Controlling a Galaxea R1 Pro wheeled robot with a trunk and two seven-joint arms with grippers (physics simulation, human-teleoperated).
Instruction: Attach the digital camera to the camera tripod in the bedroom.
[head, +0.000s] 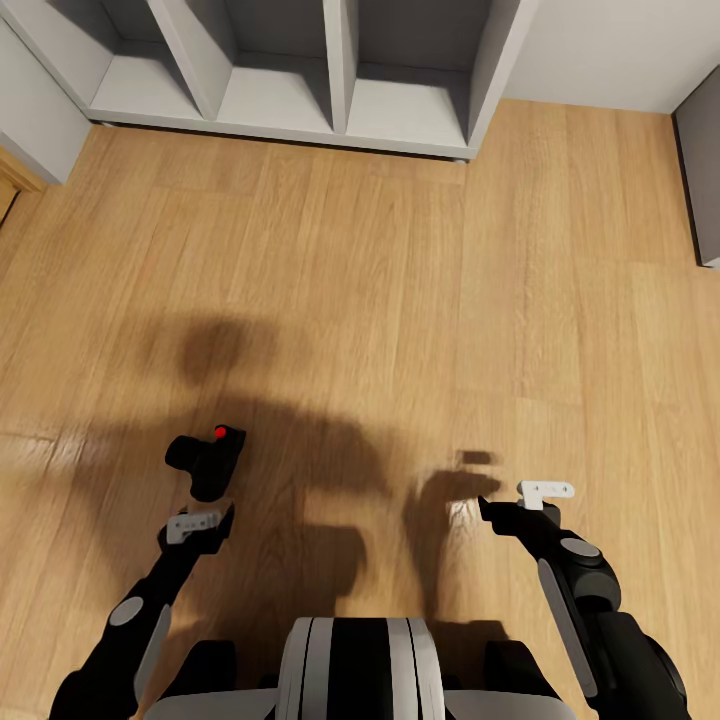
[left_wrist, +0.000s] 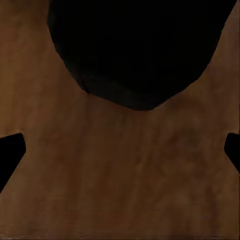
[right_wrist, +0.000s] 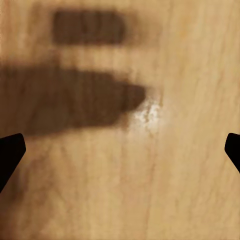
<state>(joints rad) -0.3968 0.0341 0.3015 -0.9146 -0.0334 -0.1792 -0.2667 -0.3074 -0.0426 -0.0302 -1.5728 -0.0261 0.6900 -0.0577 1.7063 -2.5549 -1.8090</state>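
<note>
Black digital camera (head: 207, 463) on wood floor (head: 400, 300) just beyond wide-open, empty left pincer (head: 199, 524); right pincer (head: 520, 500) likewise agape, empty.

Loads of bare wood floor (head: 400, 300) ahead of both arms, nothing on it between them and the grey shelf unit (head: 300, 80) along the far wall, so that stretch is wide open. The only thing in the way up close is the digital camera (head: 207, 462), sitting just in front of the left gripper (head: 198, 524). The right gripper (head: 520, 500) has plain floor in front and to the sides. A grey cabinet edge (head: 700, 180) stands at far right, well apart.
</note>
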